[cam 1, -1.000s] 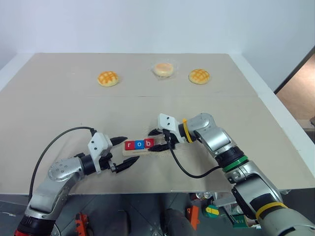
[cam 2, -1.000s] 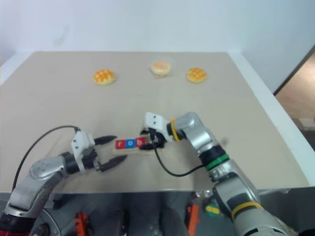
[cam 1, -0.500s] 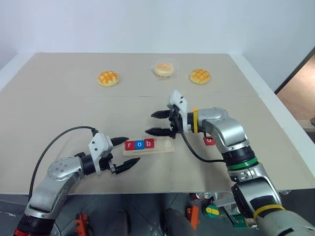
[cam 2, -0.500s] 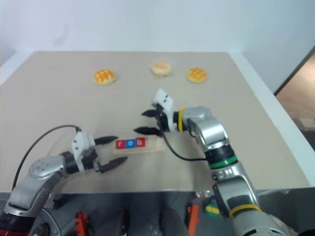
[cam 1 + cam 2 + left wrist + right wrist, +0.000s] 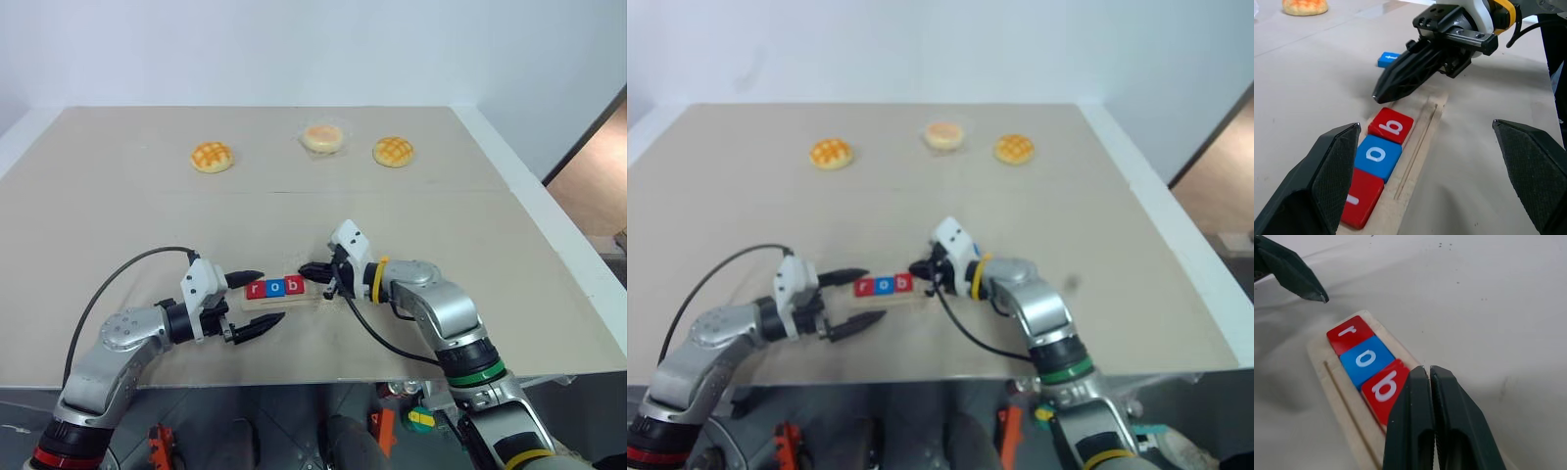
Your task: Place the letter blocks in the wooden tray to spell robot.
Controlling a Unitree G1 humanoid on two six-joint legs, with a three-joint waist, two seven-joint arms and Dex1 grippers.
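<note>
On the counter, near its front edge, the wooden tray holds r, o, b. Right gripper, jaws pressed together, hovers at the b tile, apparently nudging it. Left gripper jaws are spread. Next: fetch the blue tile beyond.

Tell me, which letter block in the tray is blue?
The middle o block is blue. The r block and b block beside it in the wooden tray are red.
</note>
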